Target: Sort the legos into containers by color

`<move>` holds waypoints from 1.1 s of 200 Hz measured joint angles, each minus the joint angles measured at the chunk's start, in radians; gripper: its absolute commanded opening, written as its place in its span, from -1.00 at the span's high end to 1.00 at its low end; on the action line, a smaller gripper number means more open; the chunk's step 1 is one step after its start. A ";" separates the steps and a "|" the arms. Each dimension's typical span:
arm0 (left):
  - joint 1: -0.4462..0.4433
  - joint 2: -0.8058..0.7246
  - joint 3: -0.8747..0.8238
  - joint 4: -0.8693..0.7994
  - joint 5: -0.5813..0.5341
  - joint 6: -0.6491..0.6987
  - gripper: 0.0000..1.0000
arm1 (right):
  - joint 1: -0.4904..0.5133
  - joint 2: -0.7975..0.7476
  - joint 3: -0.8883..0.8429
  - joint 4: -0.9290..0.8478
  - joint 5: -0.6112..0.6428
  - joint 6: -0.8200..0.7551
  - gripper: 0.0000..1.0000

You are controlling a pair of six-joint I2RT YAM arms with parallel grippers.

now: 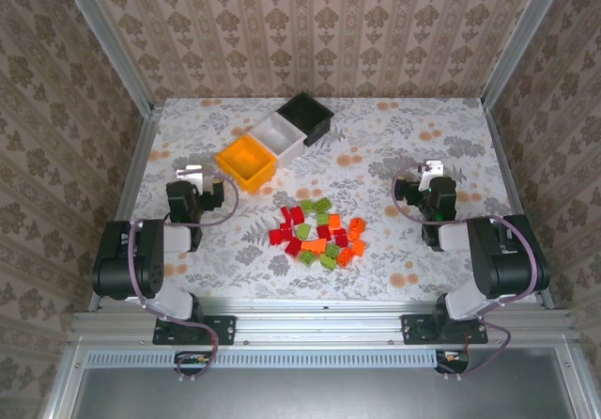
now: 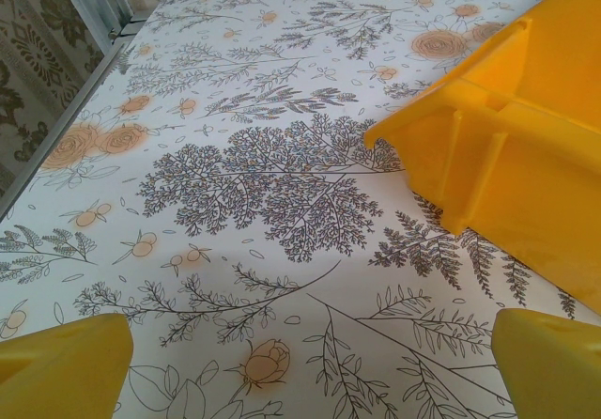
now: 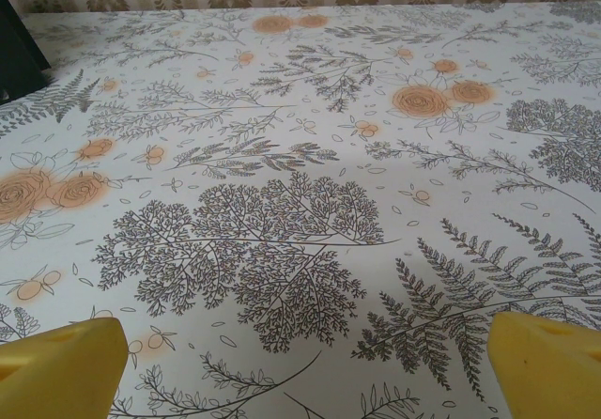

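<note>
The floral counter (image 1: 404, 250) is carrying everything. Toward its far side the three containers are sitting in a touching diagonal row: the yellow-orange bin (image 1: 246, 162) nearest, the white bin (image 1: 279, 135) in the middle, and the black bin (image 1: 306, 116) farthest. All three are looking empty. The left end effector (image 2: 308, 372) is hovering just beside the yellow-orange bin, jaws wide and holding nothing. The right end effector (image 3: 305, 367) is hovering over bare counter, equally wide and empty. The legos (image 1: 319, 234) are lying between the arms in a tight cluster of mixed red, orange and light green. Starting well probably means choosing a brick at the cluster's edge and descending straight over it, so the fingers are straddling one piece without nudging its neighbours.
</note>
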 measured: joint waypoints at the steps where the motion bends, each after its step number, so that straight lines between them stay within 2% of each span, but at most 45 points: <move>1: 0.000 0.000 0.000 0.000 0.000 0.000 -1.00 | 0.000 0.000 0.000 0.000 0.000 0.000 -1.00; 67: -0.001 -0.006 0.004 -0.014 0.000 0.000 -1.00 | 0.000 0.000 0.000 0.000 0.000 0.000 -1.00; 86: -0.014 -0.086 0.059 -0.189 -0.009 0.004 -1.00 | 0.006 -0.009 0.009 -0.031 0.015 0.000 -1.00; 118: -0.065 -0.311 0.320 -0.540 -0.032 -0.036 -1.00 | 0.054 -0.167 0.200 -0.407 0.088 0.015 -1.00; 136: -0.087 -0.394 0.494 -0.715 -0.066 -0.168 -1.00 | 0.071 -0.263 0.412 -0.633 0.124 0.109 -1.00; 154: -0.075 -0.444 0.618 -0.875 -0.077 -0.314 -1.00 | 0.060 -0.312 0.560 -0.751 0.145 0.259 -1.00; 167: -0.049 -0.475 0.626 -0.954 -0.084 -0.414 -1.00 | 0.025 -0.327 0.582 -0.794 0.118 0.357 -0.92; 188: 0.045 -0.505 0.539 -1.030 -0.006 -0.529 -0.96 | -0.035 -0.275 0.571 -0.890 0.044 0.457 -0.83; 201: 0.082 -0.491 0.503 -1.108 0.015 -0.568 -0.95 | -0.043 -0.234 0.546 -0.948 0.016 0.494 -0.82; 220: 0.085 -0.455 0.510 -1.212 0.040 -0.585 -0.88 | -0.041 -0.224 0.499 -1.018 -0.017 0.525 -0.82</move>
